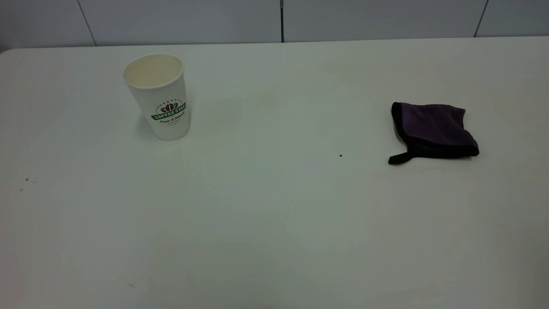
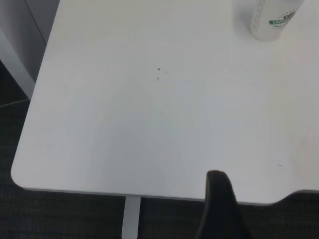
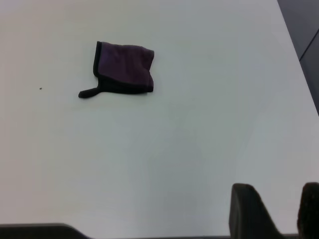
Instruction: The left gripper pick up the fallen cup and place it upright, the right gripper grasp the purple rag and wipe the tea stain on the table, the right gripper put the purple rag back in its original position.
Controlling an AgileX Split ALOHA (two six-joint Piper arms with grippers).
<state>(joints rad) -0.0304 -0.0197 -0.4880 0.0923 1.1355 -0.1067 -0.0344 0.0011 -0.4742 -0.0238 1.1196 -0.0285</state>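
Cup (image 1: pixel 161 98): upright, bench (image 1: pixel 274 223) left side.
Purple rag (image 1: pixel 433 131): flat at right, well apart from cup.
Left tool (image 2: pixel 219 206): empty; opening cannot be told.
Right tool (image 3: pixel 275 211): parted, empty.

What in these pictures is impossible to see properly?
- Left claw: left wrist view shows one dark finger, the rest cut off by the frame edge.
- Right claw: only fingertips, cut by the frame edge.
- Cup: top cropped in the left wrist view.
- Both arms: outside the exterior view.
- Tea stain: none visible anywhere.
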